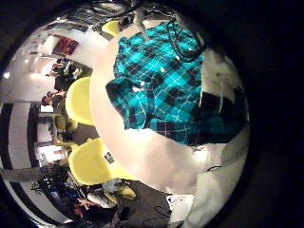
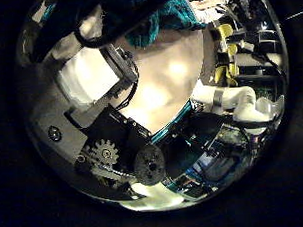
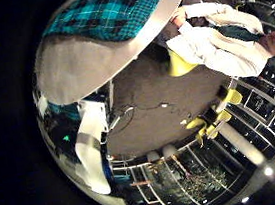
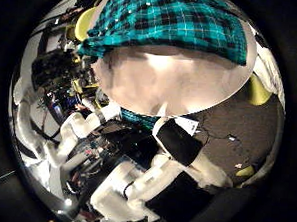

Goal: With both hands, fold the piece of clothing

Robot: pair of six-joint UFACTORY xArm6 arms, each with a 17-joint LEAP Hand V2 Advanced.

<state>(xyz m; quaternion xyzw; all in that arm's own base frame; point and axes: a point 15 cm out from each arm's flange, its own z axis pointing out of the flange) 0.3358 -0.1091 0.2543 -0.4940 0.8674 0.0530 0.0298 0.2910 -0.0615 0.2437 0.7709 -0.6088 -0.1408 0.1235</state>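
Round and pale, the table (image 1: 180, 152) carried the teal plaid shirt (image 1: 161, 85) spread flat on its top — I couldn't tell how far either hand was open, left hand (image 2: 101, 95) included.

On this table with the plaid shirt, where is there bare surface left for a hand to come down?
The teal plaid shirt covers much of the round table. The widest bare patch runs between the shirt's near edge and the table rim, on my own side. The right palm views show the same bare band. Neither hand's fingers can be judged here.
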